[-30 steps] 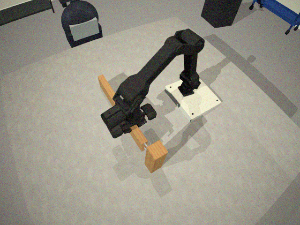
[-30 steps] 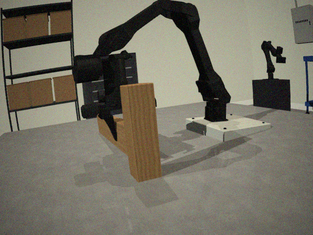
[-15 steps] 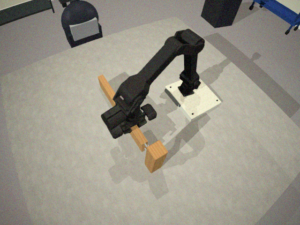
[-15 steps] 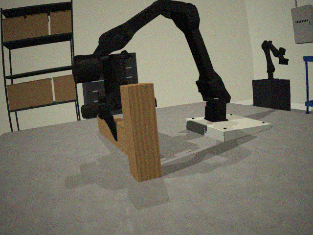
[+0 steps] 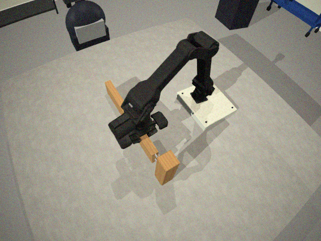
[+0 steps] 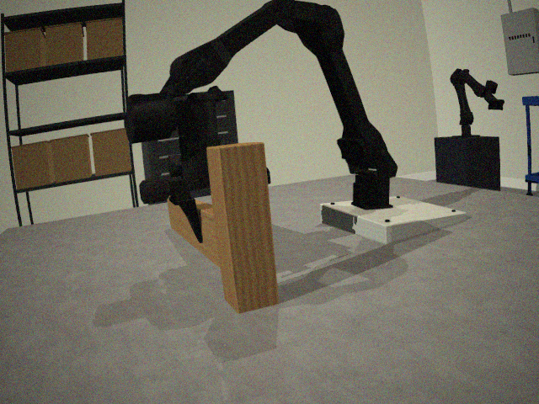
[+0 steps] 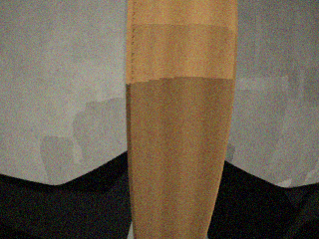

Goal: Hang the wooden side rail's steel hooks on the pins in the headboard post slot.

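The wooden side rail [image 5: 148, 145] [image 6: 212, 251] [image 7: 181, 55] runs from the far left toward the headboard post [image 5: 167, 165] [image 6: 246, 230], which stands upright on the table. My gripper [image 5: 143, 136] [image 6: 205, 232] [image 7: 166, 151] is shut on the rail, nearer its post end. That end is off the table beside the post's middle to lower part, with a narrow gap between them. The steel hooks [image 5: 156, 156] show in the gap, reaching to the post's slot side. The slot and pins are hidden, so I cannot tell whether the hooks sit on them. The rail's far end is low, at or close to the table.
The arm's white base plate [image 5: 217, 111] [image 6: 418, 215] lies on the table right of the rail and behind the post. The arm arches over from it. A chair [image 5: 85, 20], shelves [image 6: 65, 65] and a second arm [image 6: 463, 95] stand in the background.
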Tool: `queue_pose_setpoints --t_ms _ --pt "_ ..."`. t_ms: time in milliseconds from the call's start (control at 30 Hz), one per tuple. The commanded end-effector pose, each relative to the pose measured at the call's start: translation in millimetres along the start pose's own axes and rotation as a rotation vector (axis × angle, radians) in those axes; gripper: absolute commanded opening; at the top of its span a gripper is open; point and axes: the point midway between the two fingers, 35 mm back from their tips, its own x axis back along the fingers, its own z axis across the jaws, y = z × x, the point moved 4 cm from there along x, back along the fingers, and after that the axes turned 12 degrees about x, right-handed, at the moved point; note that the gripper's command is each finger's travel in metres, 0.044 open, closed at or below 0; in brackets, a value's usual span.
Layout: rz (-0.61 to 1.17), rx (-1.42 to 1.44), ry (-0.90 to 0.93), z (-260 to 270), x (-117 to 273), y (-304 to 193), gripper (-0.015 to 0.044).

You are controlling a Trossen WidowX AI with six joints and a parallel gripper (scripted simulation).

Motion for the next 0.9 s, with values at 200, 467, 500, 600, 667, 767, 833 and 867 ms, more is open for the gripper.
queue_pose_setpoints --t_ms 200,467,500,600,667,767,833,867 --pt "0.003 -0.006 0.005 0.9 0.2 -1.7 0.0000" --pt "0.003 -0.006 0.005 0.7 0.3 -2.6 0.0000" --pt "0.003 -0.006 0.005 0.8 0.5 -2.7 0.0000" --pt "0.003 -0.006 0.005 1.0 0.7 -2.9 0.0000" --pt "0.003 -0.006 0.005 1.2 0.8 -3.0 0.0000" --pt "0.003 -0.006 0.005 1.5 1.0 -3.2 0.0000" --pt "0.003 -0.006 0.005 1.6 1.2 -3.3 0.0000" --pt "0.003 -0.006 0.005 1.7 1.4 -3.4 0.0000"
